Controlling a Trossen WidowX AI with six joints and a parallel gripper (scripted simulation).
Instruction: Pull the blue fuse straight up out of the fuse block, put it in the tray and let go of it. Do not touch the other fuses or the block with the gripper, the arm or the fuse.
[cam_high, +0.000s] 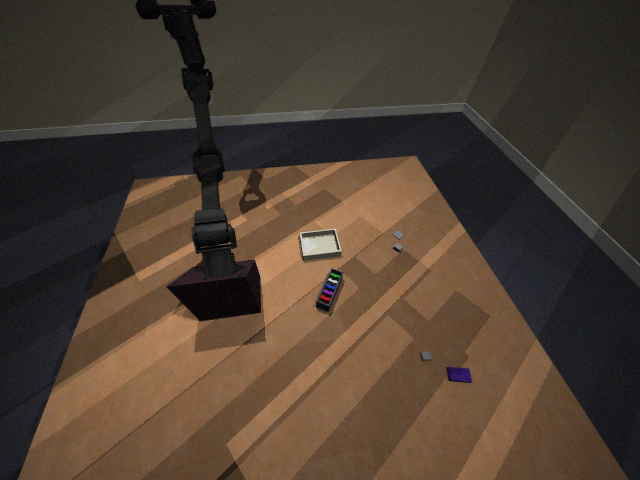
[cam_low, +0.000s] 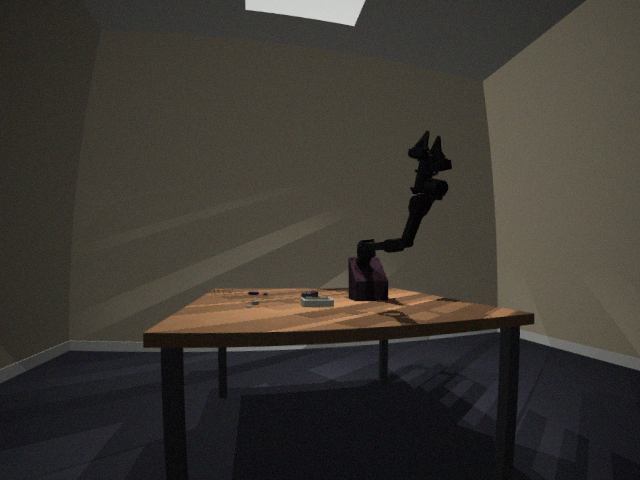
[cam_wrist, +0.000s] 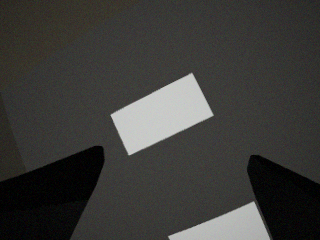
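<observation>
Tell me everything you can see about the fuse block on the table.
The fuse block is a small, dark, oblong holder lying flat on the wooden table, just in front of the white tray and apart from it. It holds a row of fuses: green, white, blue, purple and red. All sit seated in the block. Nothing touches it; the gripper is open, raised high and pointing upward.

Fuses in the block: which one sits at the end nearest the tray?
The green fuse. It fills the end slot of the block closest to the tray; the white, blue, purple and red ones follow in a row away from it.
</observation>
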